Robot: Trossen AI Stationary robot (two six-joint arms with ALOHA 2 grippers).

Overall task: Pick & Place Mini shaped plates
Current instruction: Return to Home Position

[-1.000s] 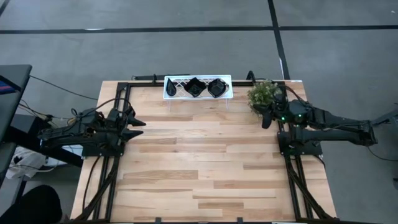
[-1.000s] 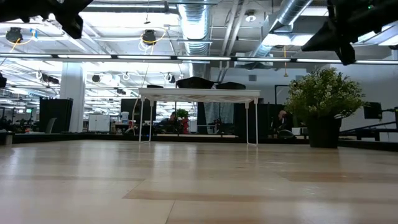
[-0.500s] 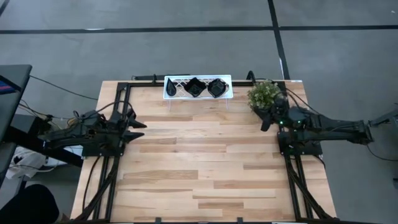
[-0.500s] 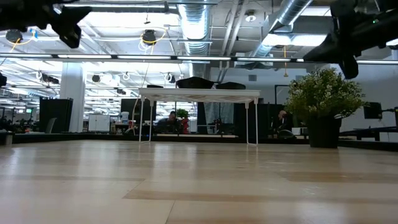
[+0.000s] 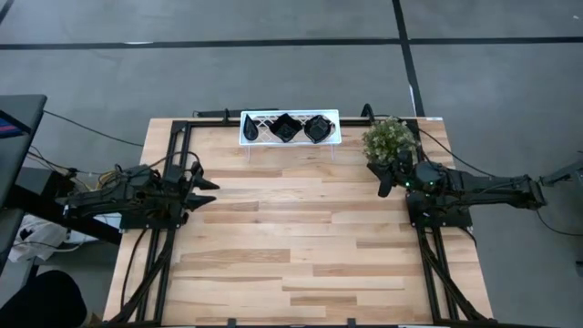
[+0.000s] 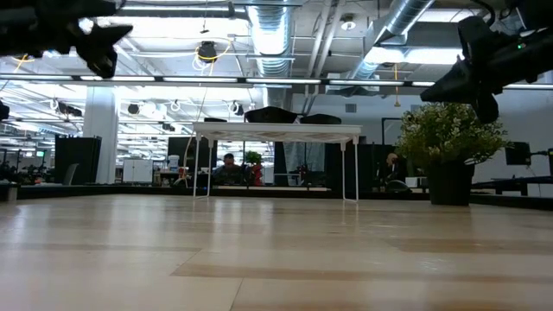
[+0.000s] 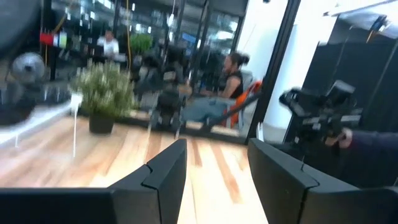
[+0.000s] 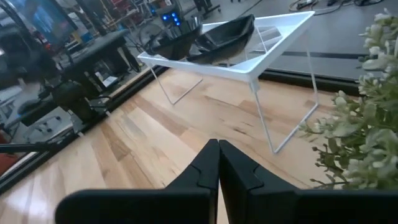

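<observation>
Three glossy black mini shaped plates [image 5: 286,128] lie in a white lattice tray [image 5: 335,115], which stands on thin legs at the table's far edge. In the right wrist view the plates [image 8: 219,37] show over the tray's rim [image 8: 249,67]. My left gripper [image 5: 211,193] hovers open over the table's left side, pointing right, with nothing between its fingers [image 7: 163,177]. My right gripper [image 8: 218,163] is shut and empty. It hangs beside the potted plant at the table's right side [image 5: 383,187].
A green potted plant [image 5: 387,138] stands at the far right corner, close to my right gripper and just right of the tray. Black frame rails [image 5: 428,264] run along both sides of the table. People sit in the room beyond [image 7: 231,84].
Both arms have sunk toward the table, the right one a little more than the left. Neither gripper's fingers have changed. The plates and the tray have not moved.
</observation>
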